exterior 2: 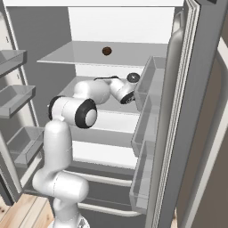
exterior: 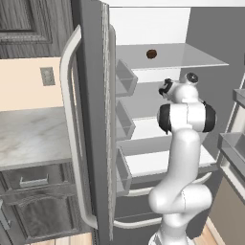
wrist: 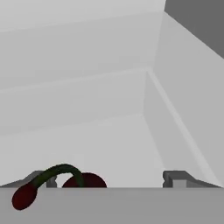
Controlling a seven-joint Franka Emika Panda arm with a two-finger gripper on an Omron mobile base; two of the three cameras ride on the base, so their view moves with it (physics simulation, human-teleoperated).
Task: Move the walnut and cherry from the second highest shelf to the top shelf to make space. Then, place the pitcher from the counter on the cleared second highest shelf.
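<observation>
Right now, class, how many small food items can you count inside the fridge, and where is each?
2. The walnut sits on the top shelf. The cherry lies on the shelf below, between the gripper fingertips, nearer one. The arm may hide others.

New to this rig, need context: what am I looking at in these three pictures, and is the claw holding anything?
It is a rendered kitchen. A white robot arm on a driving base reaches into an open fridge. Two pictures come from cameras on the base, behind the arm to its left and right. The third comes from a camera on the hand, looking along the claw. The walnut already lies on the top shelf. The cherry, with its curved stem, sits between the claw's fingertips, low in the hand picture. Whether it is actually gripped cannot be told.
</observation>
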